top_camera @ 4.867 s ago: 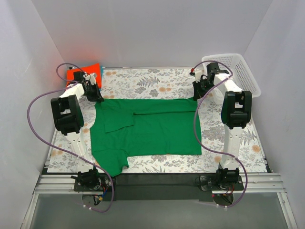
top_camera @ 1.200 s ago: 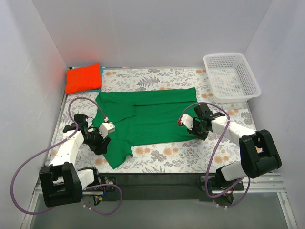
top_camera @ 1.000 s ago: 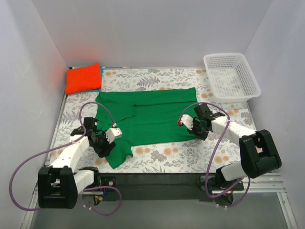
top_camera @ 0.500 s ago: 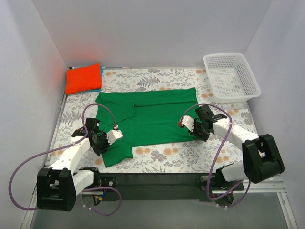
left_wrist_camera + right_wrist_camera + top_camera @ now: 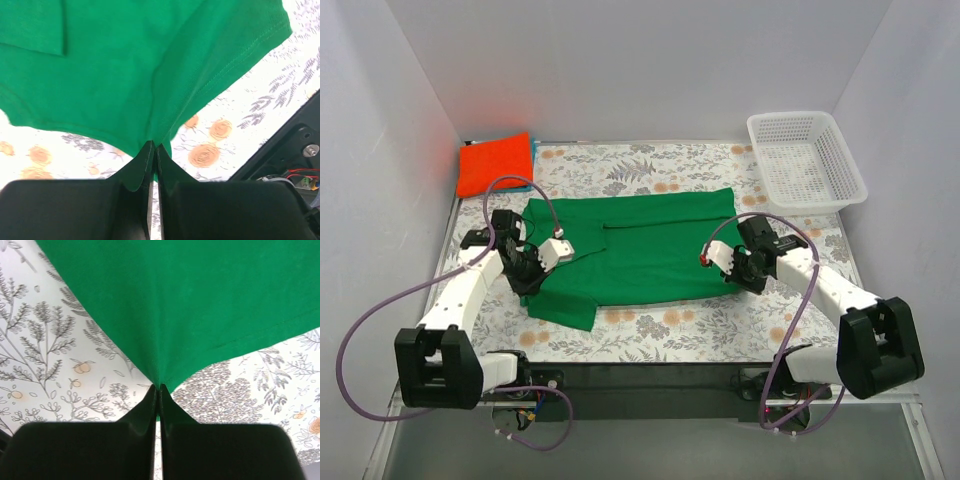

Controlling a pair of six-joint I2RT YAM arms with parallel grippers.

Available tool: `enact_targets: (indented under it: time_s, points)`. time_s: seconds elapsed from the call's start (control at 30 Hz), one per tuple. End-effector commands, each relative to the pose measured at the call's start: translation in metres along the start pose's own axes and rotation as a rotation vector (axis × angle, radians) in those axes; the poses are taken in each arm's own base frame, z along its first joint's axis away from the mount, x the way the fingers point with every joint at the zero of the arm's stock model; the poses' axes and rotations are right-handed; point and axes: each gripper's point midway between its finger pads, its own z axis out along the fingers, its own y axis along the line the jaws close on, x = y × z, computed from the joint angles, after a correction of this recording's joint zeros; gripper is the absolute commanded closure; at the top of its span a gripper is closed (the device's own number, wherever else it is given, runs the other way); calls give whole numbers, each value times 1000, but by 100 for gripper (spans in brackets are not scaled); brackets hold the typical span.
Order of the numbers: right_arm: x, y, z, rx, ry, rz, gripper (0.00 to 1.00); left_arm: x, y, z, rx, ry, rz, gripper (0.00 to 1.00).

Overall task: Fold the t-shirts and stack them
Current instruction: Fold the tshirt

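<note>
A bright green t-shirt (image 5: 640,245) lies spread across the flowered table, partly folded. My left gripper (image 5: 527,278) is shut on its near-left sleeve edge and holds it a little above the table; in the left wrist view the cloth (image 5: 130,80) is pinched between the closed jaws (image 5: 154,148). At the shirt's near-right corner my right gripper (image 5: 737,272) is shut on the hem. The right wrist view shows green cloth (image 5: 190,305) drawn to a point between the jaws (image 5: 159,388). An orange-red folded t-shirt (image 5: 495,163) rests at the far left corner.
A white mesh basket (image 5: 804,160) stands at the far right. The flowered table cover (image 5: 670,325) shows in front of the shirt. White walls close in on both sides, and a dark rail (image 5: 650,375) runs along the near edge.
My left gripper closed on the green sleeve and carried it away from the near edge, folding the sleeve in. The right gripper, still shut on the hem, shifted slightly right.
</note>
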Motion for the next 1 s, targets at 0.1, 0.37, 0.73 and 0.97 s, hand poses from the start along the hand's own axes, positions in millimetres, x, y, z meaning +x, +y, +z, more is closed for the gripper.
enact_targets:
  time_s: [0.1,0.37,0.73,0.97]
  points:
    - [-18,-41,-11,21,-7,-23,99,-31,36,-11,-28,-61,-18,100]
    - [-28,-84,-9,22,7,-43,99,-58,90,-6,-65,-69,-28,100]
    - [-42,-131,4,-1,23,-47,99,-82,140,7,-89,-74,-23,100]
    - [-46,-149,16,-8,32,-50,99,-91,161,16,-85,-70,-9,100]
